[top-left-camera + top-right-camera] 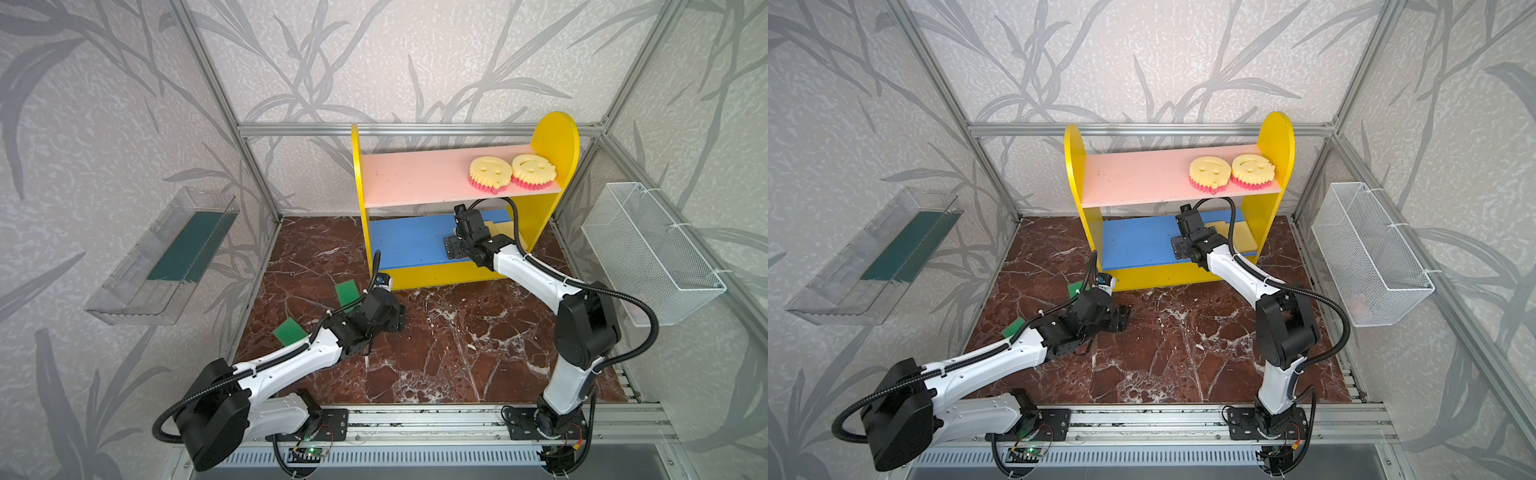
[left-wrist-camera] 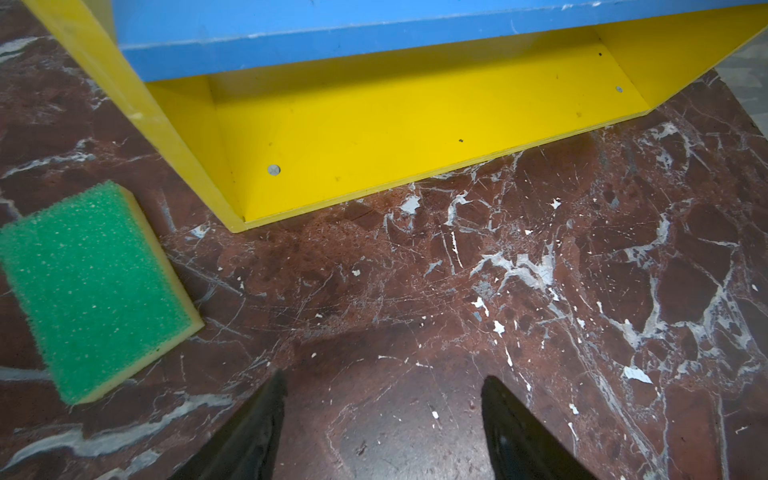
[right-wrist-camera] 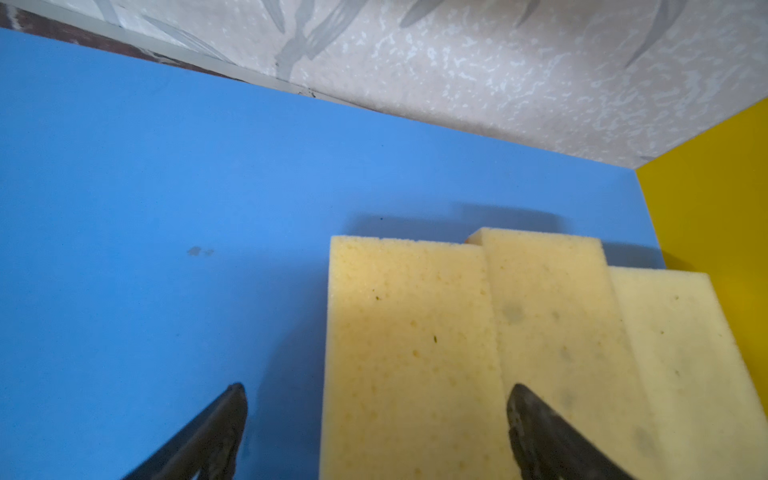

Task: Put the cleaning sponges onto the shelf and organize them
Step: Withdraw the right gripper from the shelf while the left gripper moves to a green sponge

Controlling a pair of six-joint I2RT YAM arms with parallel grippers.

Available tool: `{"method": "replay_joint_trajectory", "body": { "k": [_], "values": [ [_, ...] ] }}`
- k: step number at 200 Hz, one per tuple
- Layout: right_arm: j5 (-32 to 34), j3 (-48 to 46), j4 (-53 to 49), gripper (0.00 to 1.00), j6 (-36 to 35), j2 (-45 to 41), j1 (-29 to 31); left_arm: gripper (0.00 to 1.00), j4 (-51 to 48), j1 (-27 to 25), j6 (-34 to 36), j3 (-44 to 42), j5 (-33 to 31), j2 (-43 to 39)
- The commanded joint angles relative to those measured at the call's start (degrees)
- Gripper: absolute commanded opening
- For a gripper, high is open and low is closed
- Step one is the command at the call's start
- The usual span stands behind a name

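The yellow-sided shelf (image 1: 557, 137) (image 1: 1277, 137) stands at the back of the floor. Two round yellow smiley sponges (image 1: 490, 173) (image 1: 534, 171) lie side by side at the right end of its pink upper board. Three pale yellow rectangles (image 3: 407, 353) (image 3: 552, 316) (image 3: 681, 353) lie in a row on the blue lower board (image 3: 166, 208), against the yellow side. My right gripper (image 3: 376, 387) reaches in over the leftmost one, open and holding nothing. Two green-faced sponges (image 1: 347, 293) (image 1: 289, 331) lie on the floor left of the shelf. My left gripper (image 2: 386, 378) hangs open over bare floor, right of one green sponge (image 2: 95, 291).
A clear plastic tray with a dark green bottom (image 1: 166, 257) hangs on the left wall. A white wire mesh basket (image 1: 652, 253) hangs on the right wall. Aluminium frame posts stand at the back corners. The dark red marble floor (image 1: 457, 353) lies in front of the shelf.
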Motion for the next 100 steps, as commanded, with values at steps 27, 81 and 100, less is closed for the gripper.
{"method": "replay_joint_trajectory", "body": {
  "k": [27,81,100],
  "values": [
    [-4.29,-5.74,3.47,0.96,2.13,-12.14,2.39,0.77,-7.63,5.32,-8.35,-0.86,-4.17,-8.47],
    [-13.42,-21.49,6.37,0.98,9.23,-26.76,2.49,0.79,-18.85,10.15,-12.34,-2.03,-7.92,-12.16],
    [-17.47,-28.84,9.58,0.99,11.76,-32.92,2.55,0.83,-20.71,10.62,-12.84,-2.95,-11.74,-11.51]
  ]
}}
